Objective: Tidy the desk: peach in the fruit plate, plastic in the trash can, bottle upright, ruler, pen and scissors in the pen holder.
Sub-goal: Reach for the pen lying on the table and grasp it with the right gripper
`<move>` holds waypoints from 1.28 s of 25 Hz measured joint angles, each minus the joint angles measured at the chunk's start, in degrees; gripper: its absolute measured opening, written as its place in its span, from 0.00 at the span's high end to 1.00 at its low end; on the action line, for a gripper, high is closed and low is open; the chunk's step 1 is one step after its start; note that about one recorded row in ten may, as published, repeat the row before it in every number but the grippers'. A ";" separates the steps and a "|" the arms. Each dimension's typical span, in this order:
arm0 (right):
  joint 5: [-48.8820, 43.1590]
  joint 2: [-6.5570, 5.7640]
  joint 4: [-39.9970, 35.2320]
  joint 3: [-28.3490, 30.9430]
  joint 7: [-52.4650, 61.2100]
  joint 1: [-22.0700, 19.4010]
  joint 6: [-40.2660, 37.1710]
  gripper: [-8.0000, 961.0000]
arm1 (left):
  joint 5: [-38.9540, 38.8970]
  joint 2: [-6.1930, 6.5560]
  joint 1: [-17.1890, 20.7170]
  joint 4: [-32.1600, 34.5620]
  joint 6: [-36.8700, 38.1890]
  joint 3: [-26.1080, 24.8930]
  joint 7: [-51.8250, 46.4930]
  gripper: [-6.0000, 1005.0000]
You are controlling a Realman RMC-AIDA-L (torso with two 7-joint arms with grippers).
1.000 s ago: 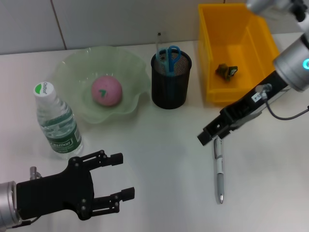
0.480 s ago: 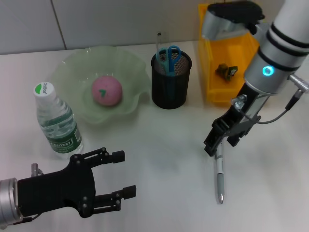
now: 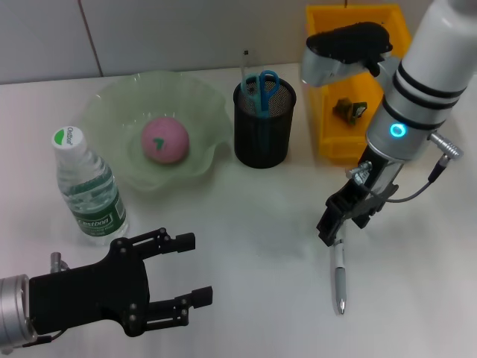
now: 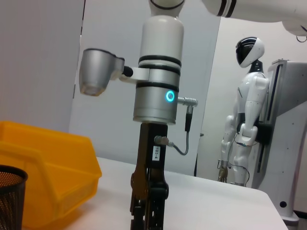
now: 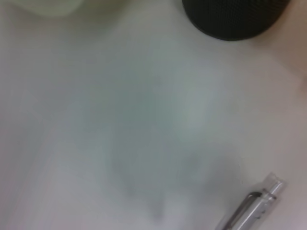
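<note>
Leftmost, the black left tool [image 3: 186, 276] hovers low over the white tabletop [image 3: 246, 246], fingers spread wide, holding nothing. Just beyond it stands the clear plastic water bottle [image 3: 86, 186], upright, white cap with a small green-print sticker, green-and-white label; writing too small to read. Next, the pale green wavy-edged glass fruit plate [image 3: 159, 127] holds the pink round peach [image 3: 165, 139], a green mark on its top. Then the black mesh pen holder [image 3: 264, 124], with blue-handled scissors [image 3: 261, 87] and a thin clear ruler [image 3: 245, 63] standing in it. Right of centre, the silver-and-clear pen [image 3: 340, 277] lies flat on the tabletop, tip toward the robot. The black right tool [image 3: 335, 225] points down at the pen's upper end; its fingers are open. Behind it sits the yellow plastic trash can [image 3: 356, 78], a crumpled dark plastic scrap [image 3: 349, 109] inside.
</note>
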 joint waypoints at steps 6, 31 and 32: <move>0.30 0.33 0.38 -2.08 -0.36 -0.61 1.20 0.28 | -0.05 0.00 -0.01 -0.05 0.06 0.00 -0.04 0.21; 3.43 0.54 1.49 -6.32 -1.87 -2.10 3.51 0.29 | -0.07 -0.08 0.43 -0.20 0.70 0.09 -0.13 0.21; 3.43 0.54 1.49 -6.32 -1.87 -2.10 3.51 0.29 | -0.07 -0.08 0.43 -0.20 0.70 0.09 -0.13 0.21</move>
